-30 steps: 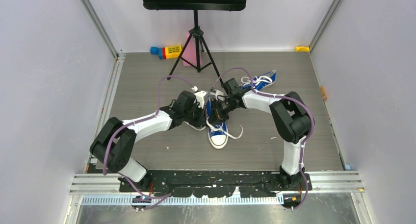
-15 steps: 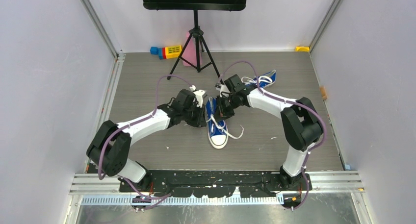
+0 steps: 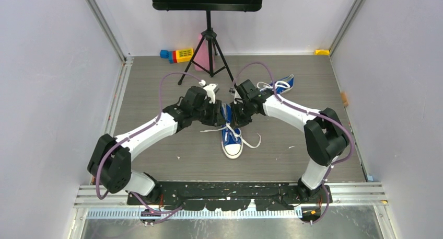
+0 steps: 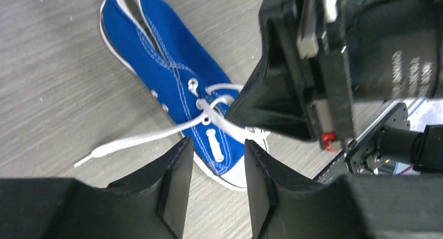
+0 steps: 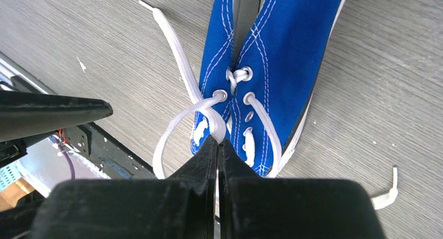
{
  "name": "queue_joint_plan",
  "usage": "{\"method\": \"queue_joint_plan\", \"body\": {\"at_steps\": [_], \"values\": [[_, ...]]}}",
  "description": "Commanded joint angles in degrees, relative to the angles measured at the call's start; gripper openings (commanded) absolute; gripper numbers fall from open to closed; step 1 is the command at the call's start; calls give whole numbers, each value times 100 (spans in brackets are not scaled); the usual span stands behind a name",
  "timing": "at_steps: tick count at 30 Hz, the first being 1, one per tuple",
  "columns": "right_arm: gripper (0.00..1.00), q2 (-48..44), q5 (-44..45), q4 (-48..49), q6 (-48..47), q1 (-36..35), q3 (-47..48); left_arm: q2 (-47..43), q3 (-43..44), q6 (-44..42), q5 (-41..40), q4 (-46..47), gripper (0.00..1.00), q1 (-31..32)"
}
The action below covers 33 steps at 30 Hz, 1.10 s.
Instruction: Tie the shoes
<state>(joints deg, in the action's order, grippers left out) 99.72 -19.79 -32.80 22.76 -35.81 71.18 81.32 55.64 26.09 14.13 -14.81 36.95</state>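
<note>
We find the near shoe [image 3: 232, 138] lying on the grey surface [image 3: 156, 87] between the two arms, its toe toward the bases. The second shoe [image 3: 280, 85] lies well apart from it, behind the right arm, and only the overhead view shows it.

Overhead, the left gripper [image 3: 217, 115] and right gripper [image 3: 236, 117] crowd the laced throat of the near shoe, and we cannot read their jaws from there.

The right wrist view settles the right one. Its fingers [image 5: 203, 150] are pressed together on a white lace [image 5: 180, 77] just beside the upper eyelets, pinching it where two strands cross.

The left wrist view shows the left gripper with its jaws parted and nothing between them, poised over the shoe's toe end. A loose lace end trails across the surface below. This view also shows the right gripper's black body close alongside.
</note>
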Motion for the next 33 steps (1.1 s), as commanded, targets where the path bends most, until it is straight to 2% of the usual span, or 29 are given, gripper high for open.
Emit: {"method": "queue_joint_plan", "body": {"at_steps": [1,6,13,16,20,26,33], "values": [[0,-340,413,-85,-25,-62,297,228,379,395,-121,363,44,-20],[0,-480,580,142,94,-66,190,681,570,495,114,531,46,-19],[0,-686,948,639,272,-57,-44,1048,529,409,217,459,23,-26],[0,-790,969,957,320,-51,-196,1063,385,366,283,429,21,-23],[0,-776,785,1273,359,-32,-270,962,146,346,339,537,26,-29],[0,-725,658,1310,367,-13,-283,270,-294,212,84,780,33,-234],[0,-780,507,1458,363,4,-383,96,-361,-314,495,1260,41,-509]]}}
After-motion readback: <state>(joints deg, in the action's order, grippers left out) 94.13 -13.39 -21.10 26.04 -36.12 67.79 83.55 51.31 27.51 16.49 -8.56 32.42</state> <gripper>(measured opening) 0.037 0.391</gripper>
